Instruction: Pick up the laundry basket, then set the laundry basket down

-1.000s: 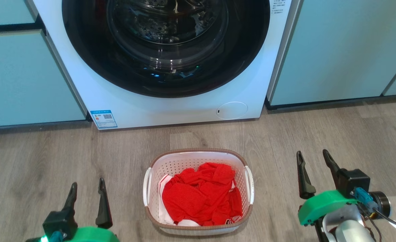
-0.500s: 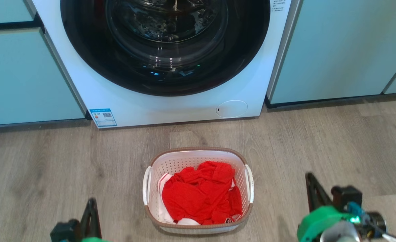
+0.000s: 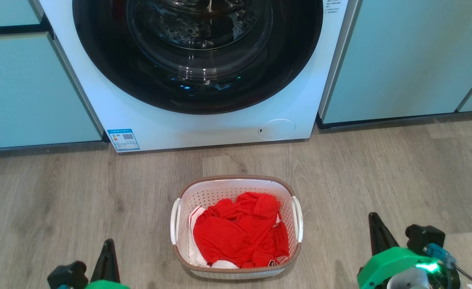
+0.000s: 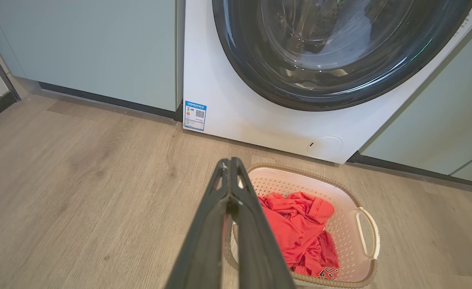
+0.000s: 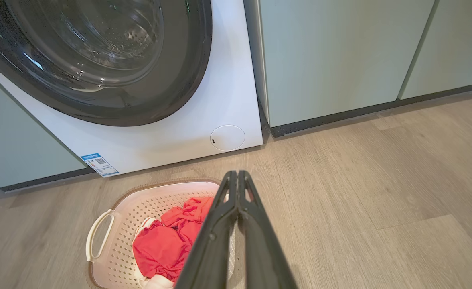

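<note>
The laundry basket (image 3: 219, 193) sits on the floor (image 3: 59, 208) before the washer (image 3: 203, 129).

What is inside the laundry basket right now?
A crumpled heap of red clothes lies in the laundry basket, with a bit of white fabric showing at its left edge. The heap covers the basket's bottom, so anything beneath it cannot be seen.

Far centre I see a white front-load washer (image 3: 99, 100) with a dark glass door (image 3: 197, 56). Blue label (image 3: 123, 139) low left, round flap (image 3: 276, 129) low right. Pale green cabinets (image 3: 400, 60) flank it. Grey wood floor (image 3: 380, 168). Crumpled red clothing (image 3: 240, 233) near centre.
</note>
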Tool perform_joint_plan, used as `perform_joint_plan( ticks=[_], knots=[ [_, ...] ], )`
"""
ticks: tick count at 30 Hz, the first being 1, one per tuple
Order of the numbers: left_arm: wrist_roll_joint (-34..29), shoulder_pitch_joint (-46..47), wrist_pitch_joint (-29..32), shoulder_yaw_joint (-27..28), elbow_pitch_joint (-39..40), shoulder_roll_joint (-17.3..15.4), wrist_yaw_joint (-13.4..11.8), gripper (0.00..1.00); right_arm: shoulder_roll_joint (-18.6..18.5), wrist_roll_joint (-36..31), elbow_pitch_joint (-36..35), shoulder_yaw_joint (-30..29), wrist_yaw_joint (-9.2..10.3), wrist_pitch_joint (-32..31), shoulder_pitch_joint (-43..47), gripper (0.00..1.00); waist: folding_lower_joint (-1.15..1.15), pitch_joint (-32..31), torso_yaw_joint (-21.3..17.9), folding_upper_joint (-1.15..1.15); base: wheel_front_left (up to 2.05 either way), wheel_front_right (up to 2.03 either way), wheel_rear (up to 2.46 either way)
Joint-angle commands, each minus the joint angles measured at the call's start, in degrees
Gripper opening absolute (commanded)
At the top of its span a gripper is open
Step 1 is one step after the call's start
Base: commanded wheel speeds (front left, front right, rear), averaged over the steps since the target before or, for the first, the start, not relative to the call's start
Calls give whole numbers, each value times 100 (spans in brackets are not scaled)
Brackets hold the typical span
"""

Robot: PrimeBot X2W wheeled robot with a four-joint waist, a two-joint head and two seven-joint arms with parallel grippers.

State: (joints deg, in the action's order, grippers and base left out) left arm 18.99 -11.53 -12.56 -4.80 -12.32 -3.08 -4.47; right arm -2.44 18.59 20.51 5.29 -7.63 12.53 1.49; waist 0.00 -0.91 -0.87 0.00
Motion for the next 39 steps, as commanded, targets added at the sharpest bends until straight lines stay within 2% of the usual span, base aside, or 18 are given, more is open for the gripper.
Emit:
perform_joint_plan(
  ticks=[1, 39],
  knots=[
    [192, 248, 48, 102, 132, -15, 56, 0, -68, 207, -217, -49, 2, -48, -260, 0, 0, 2, 1, 0, 0, 0, 0],
    [2699, 776, 669, 429, 28, -26, 453, 0, -138, 2787, -373, -334, 6, -606, -428, 0, 0, 39, 31, 0, 0, 0, 0]
  ],
)
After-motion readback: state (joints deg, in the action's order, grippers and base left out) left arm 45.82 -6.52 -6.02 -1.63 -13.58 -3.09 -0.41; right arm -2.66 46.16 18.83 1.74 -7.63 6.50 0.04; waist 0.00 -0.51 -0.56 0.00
